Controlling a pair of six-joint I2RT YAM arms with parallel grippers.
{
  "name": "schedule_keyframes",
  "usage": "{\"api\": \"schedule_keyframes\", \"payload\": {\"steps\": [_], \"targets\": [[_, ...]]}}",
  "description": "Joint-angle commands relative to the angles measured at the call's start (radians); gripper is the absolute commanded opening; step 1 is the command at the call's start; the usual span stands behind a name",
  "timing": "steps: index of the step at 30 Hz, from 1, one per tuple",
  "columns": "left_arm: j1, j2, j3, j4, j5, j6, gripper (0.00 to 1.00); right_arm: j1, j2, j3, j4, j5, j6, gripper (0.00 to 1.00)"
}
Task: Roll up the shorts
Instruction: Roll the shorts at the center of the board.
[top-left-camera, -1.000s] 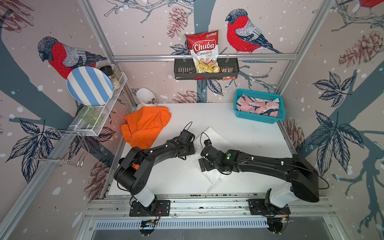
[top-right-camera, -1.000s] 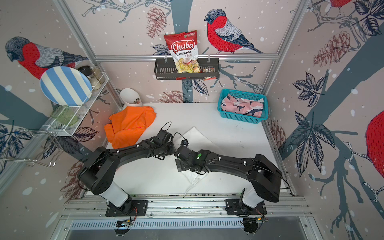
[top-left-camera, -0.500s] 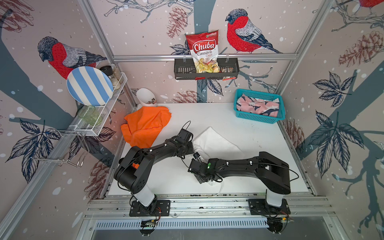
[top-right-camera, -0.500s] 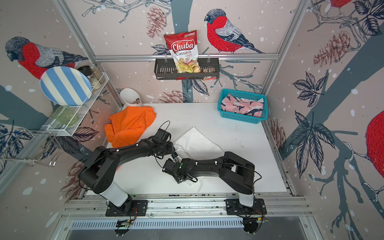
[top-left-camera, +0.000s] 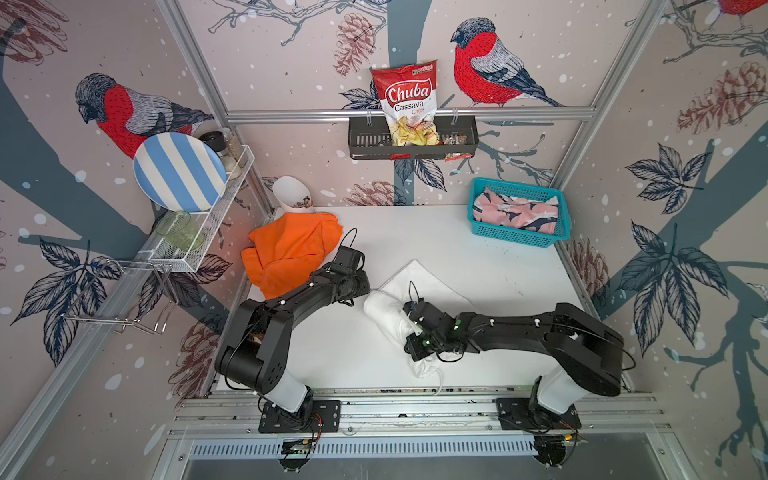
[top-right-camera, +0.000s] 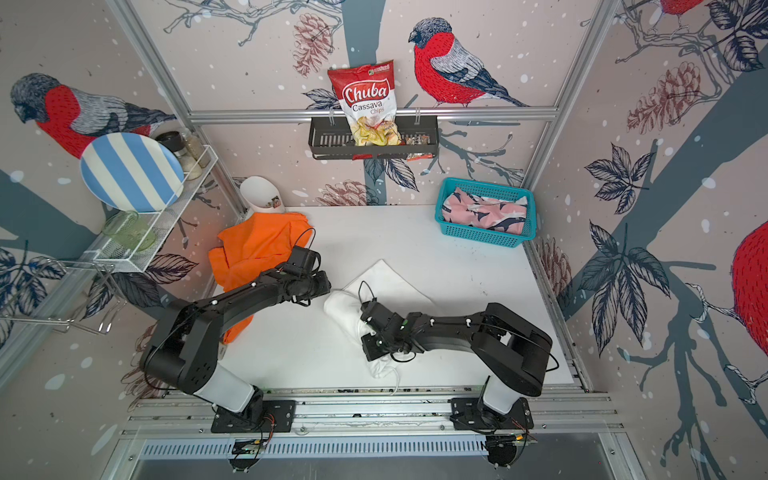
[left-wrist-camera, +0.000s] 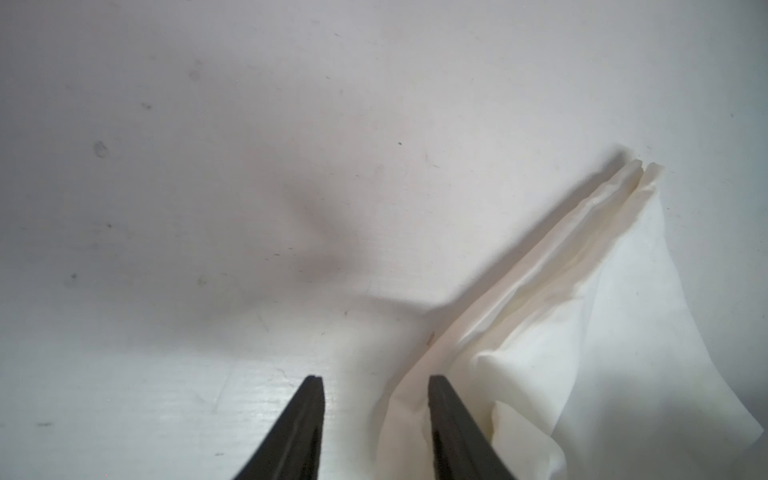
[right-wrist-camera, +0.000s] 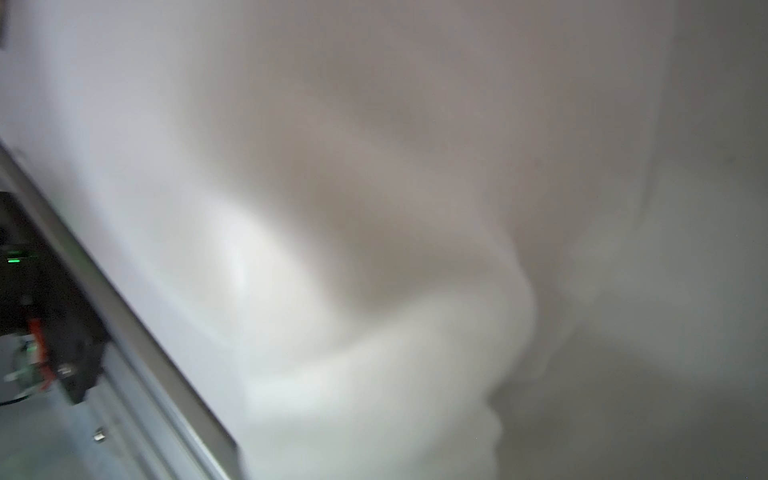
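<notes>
Item: white shorts (top-left-camera: 386, 309) (top-right-camera: 345, 307), near the middle of the white table (top-left-camera: 415, 232), a little toward 6 o'clock. The part toward 6 o'clock is bunched into a thick roll, a flat folded panel reaches toward 12 o'clock, and a white cord trails toward the 6 o'clock edge. Right gripper (top-left-camera: 407, 330): presses into the roll from 3 o'clock, closed. Its fingers are hidden in both top views, and the blurred right wrist view shows mostly white cloth (right-wrist-camera: 374, 353), so a pinch on the fabric cannot be told. Left gripper (left-wrist-camera: 376, 382): at the roll's 9 o'clock end, jaws moderately apart. One finger lies over the cloth's edge (left-wrist-camera: 582, 332), the other over bare table. Orange shorts (top-left-camera: 291, 249) (top-right-camera: 257, 245): crumpled heap at 10 o'clock, partly under the left arm. Pink shark-print shorts (top-left-camera: 515, 212) (top-right-camera: 482, 212): inside the teal basket (top-left-camera: 515, 239) at 1 o'clock. White cup (top-left-camera: 291, 199): tilted, in the 11 o'clock corner, touching the orange heap.
</notes>
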Motion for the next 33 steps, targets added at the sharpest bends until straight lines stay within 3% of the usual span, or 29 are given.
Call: {"api": "schedule_keyframes", "payload": {"steps": [1,3,8,9,11,15,17,25,33], "targets": [[0.013,-0.052,0.023,-0.058,0.025,0.013,0.55,-0.070,0.002,-0.081,0.219,-0.305,0.075,0.00],[0.012,-0.129,0.015,-0.065,0.045,-0.015,0.63,-0.131,0.022,-0.118,0.290,-0.370,0.110,0.01],[-0.053,-0.272,-0.036,-0.089,0.075,-0.105,0.74,-0.232,0.076,-0.172,0.402,-0.464,0.163,0.15],[-0.073,-0.292,-0.066,-0.061,0.110,-0.131,0.76,-0.238,0.084,-0.170,0.391,-0.459,0.156,0.23],[-0.116,-0.314,-0.137,0.027,0.192,-0.196,0.78,-0.241,0.086,-0.160,0.344,-0.436,0.137,0.52],[-0.199,-0.272,-0.200,0.090,0.172,-0.259,0.81,-0.209,0.009,-0.099,0.115,-0.252,0.048,0.85],[-0.206,-0.247,-0.226,0.126,0.176,-0.275,0.78,-0.167,-0.044,-0.036,-0.040,-0.100,0.003,0.94],[-0.208,-0.154,-0.196,0.133,0.123,-0.230,0.69,0.047,-0.167,0.239,-0.556,0.560,0.008,1.00],[-0.207,-0.093,-0.166,0.144,0.129,-0.212,0.67,0.275,0.051,0.474,-0.741,0.808,0.016,1.00]]}}
